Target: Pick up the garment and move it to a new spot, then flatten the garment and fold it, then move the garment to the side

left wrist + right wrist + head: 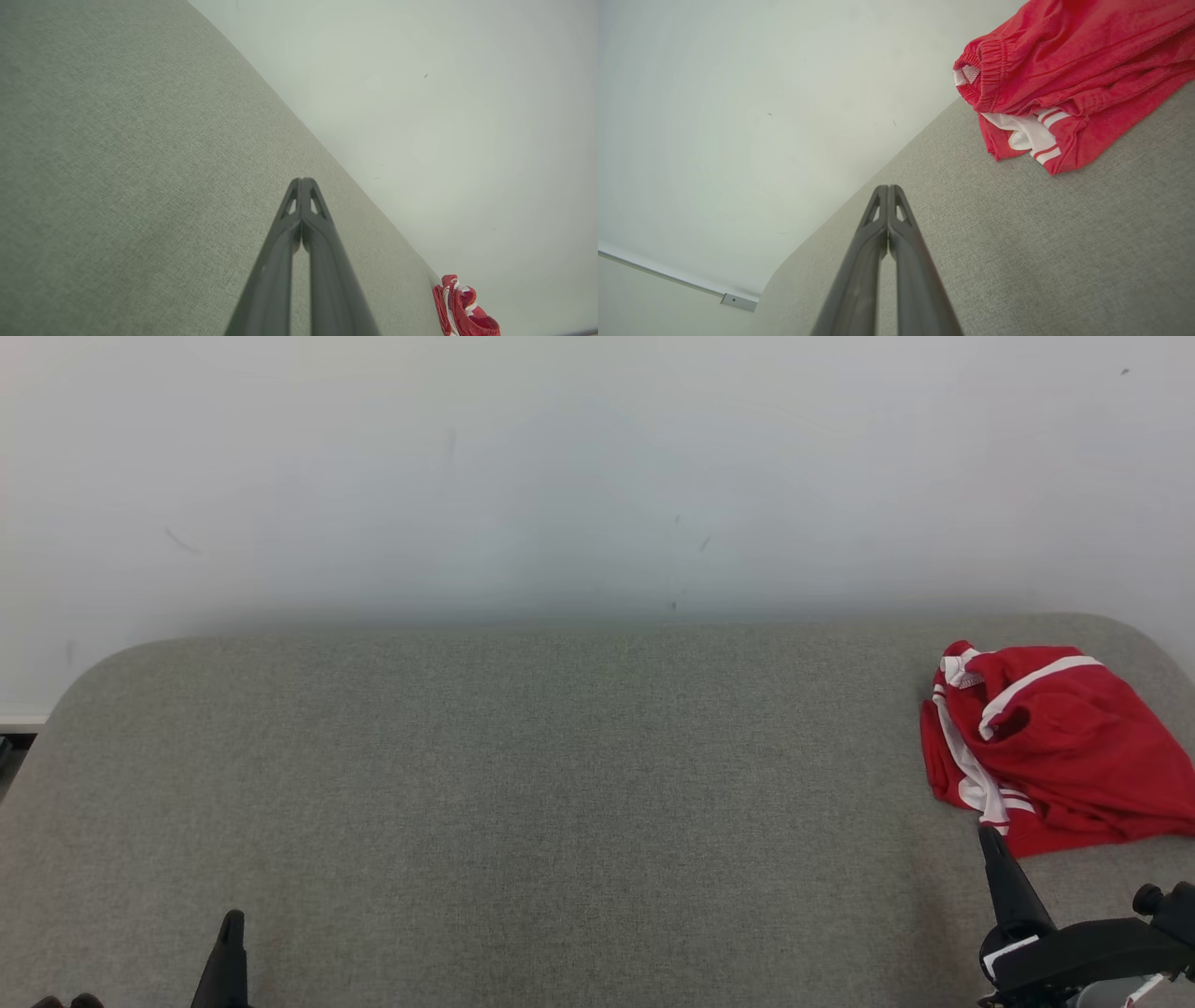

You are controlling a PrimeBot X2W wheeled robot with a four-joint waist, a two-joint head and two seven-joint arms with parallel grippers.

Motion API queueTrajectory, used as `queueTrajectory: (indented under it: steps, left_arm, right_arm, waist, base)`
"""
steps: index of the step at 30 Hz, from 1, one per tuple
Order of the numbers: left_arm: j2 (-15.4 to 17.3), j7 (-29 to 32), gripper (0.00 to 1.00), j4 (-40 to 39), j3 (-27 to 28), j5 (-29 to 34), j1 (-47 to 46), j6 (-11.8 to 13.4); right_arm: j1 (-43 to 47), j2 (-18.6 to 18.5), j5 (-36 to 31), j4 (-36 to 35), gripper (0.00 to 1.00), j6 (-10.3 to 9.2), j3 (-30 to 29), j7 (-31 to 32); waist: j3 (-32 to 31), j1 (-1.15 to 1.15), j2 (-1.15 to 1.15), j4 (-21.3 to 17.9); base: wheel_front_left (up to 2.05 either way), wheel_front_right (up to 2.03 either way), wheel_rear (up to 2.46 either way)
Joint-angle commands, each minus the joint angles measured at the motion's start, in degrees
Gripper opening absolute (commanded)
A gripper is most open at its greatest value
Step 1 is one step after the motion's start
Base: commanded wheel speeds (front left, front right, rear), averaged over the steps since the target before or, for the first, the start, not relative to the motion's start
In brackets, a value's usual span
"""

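Head view: grey bench [523,784] with rounded far corners, pale wall [560,476] behind.
Garment [1046,747]: red with white stripes, crumpled in a heap at the bench's far right corner.
Right gripper [988,835]: fingers pressed together, nothing held. The tip is near the garment's near hem; the right wrist view shows it apart from the cloth.
Left gripper [231,919]: at the bench's near left edge, fingers together, nothing held, well apart from the garment.
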Motion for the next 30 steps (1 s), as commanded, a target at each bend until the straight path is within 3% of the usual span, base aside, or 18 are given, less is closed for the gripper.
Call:
queueTrajectory:
  steps: [1, 30]
  left_arm:
    - [0.03, 0.42, 0.00, -0.36, 1.09, -1.87, -1.51, -0.78]
    - [-4.69, 3.82, 0.00, 0.78, 6.16, -15.58, -3.02, -6.56]
  right_arm:
    - [-1.43, -0.09, 2.08, -0.96, 0.00, -0.04, -0.51, 0.55]
    - [-2.40, 0.59, 18.06, -1.79, 0.00, -0.07, -2.08, 5.11]
  waist:
    - [0.07, -0.01, 0.00, 0.02]
    - [1.22, -0.01, 0.00, 0.33]
  base:
    - [0.00, 0.00, 0.00]
    - [0.00, 0.00, 0.00]
